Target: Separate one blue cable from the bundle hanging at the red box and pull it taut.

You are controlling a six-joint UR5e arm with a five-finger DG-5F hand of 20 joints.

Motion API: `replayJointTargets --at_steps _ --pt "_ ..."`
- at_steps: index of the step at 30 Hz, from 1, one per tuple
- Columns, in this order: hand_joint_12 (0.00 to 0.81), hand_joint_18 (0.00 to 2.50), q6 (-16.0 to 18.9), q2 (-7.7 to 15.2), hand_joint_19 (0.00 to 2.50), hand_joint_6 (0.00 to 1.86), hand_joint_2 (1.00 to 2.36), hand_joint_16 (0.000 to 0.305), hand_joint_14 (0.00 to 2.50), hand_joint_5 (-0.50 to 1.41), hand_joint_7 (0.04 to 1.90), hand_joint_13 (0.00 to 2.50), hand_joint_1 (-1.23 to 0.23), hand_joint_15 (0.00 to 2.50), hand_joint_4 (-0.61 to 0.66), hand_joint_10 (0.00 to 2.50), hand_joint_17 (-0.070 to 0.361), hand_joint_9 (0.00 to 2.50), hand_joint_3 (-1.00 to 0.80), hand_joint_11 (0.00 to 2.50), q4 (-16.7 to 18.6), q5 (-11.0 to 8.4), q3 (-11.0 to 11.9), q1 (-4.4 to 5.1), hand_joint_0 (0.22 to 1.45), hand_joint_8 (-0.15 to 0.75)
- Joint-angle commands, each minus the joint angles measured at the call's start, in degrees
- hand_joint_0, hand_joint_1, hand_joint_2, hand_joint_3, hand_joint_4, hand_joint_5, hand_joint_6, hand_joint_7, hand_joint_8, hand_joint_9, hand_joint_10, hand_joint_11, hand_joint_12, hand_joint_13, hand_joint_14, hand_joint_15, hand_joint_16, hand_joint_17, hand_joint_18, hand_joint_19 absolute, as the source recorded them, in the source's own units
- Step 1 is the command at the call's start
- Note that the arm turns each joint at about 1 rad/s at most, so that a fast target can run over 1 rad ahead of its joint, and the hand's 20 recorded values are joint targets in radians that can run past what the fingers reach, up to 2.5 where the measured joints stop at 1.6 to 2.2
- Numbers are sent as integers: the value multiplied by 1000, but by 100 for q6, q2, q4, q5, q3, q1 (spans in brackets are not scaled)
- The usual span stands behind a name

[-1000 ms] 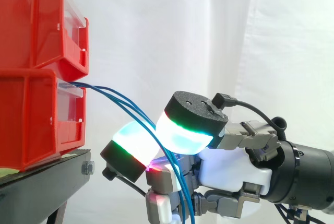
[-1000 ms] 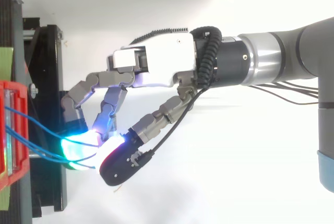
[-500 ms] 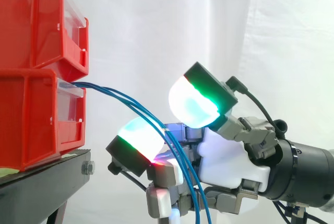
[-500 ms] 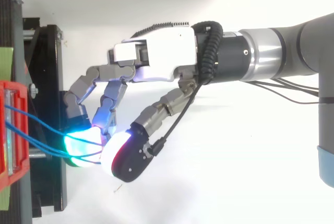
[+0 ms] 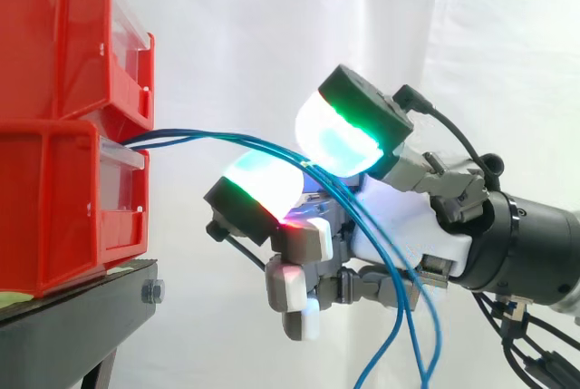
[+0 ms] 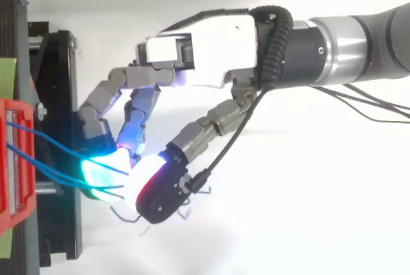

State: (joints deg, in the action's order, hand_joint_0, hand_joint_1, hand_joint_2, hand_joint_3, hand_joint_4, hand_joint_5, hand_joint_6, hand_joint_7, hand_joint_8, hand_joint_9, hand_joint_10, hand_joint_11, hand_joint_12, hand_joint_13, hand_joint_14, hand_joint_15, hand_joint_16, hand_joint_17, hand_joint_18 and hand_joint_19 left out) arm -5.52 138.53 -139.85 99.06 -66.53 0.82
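At centre frame the hand (image 5: pixel 437 237) has its fingers (image 5: pixel 263 191) curled, pinching the blue cables (image 5: pixel 237 138). The cables arch from the lower red bin (image 5: pixel 54 199) at left and drop toward bottom right.

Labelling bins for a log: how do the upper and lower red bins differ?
The upper red bin sits stacked on the lower red bin, which rests on the black stand. The blue cables come out over the lower red bin's clear front, beneath the upper red bin. Both are red with clear front panels.
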Motion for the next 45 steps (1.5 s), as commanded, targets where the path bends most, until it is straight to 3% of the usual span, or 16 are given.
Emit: replayJointTargets --at_steps 1,9,15,23,30,34,35,38,45 --pt "402 945 -81 -19 599 880 1014 44 20 -197 967 1021 -810 560 135 15 99 1012 -271 919 -69 8 0 24 671 385" --pt "398 932 -292 -19 583 895 1011 44 18 -208 906 1007 -885 561 159 15 98 980 -347 964 -104 8 -35 50 749 379" --pt "394 923 -239 -19 584 895 1009 43 18 -208 913 1004 -908 566 162 15 98 979 -383 984 -78 -53 -255 85 776 379" --pt "405 949 -63 -19 615 855 1000 45 18 -183 943 1028 -670 569 191 15 101 1039 -500 919 -113 -106 -273 103 557 390" --pt "425 1013 78 -19 584 829 1000 50 19 -149 985 1076 -661 561 156 14 114 1135 -500 914 -148 -132 -273 112 461 414" --pt "397 957 183 -10 636 820 1000 44 20 -145 1050 1055 -764 580 111 17 98 1138 -500 943 -148 -141 -281 112 557 384" --pt "388 950 201 -10 636 820 1000 42 20 -147 1067 1058 -770 581 59 17 94 1146 -500 943 -148 -141 -290 112 626 372" --pt "381 953 201 -10 643 840 1003 42 19 -158 1063 1063 -806 582 -43 17 94 1143 -450 928 -139 -141 -290 112 656 361" --pt "390 954 201 -1 648 800 1013 43 19 -178 967 1055 -787 580 78 16 97 1081 -308 893 -122 -141 -290 112 652 359"
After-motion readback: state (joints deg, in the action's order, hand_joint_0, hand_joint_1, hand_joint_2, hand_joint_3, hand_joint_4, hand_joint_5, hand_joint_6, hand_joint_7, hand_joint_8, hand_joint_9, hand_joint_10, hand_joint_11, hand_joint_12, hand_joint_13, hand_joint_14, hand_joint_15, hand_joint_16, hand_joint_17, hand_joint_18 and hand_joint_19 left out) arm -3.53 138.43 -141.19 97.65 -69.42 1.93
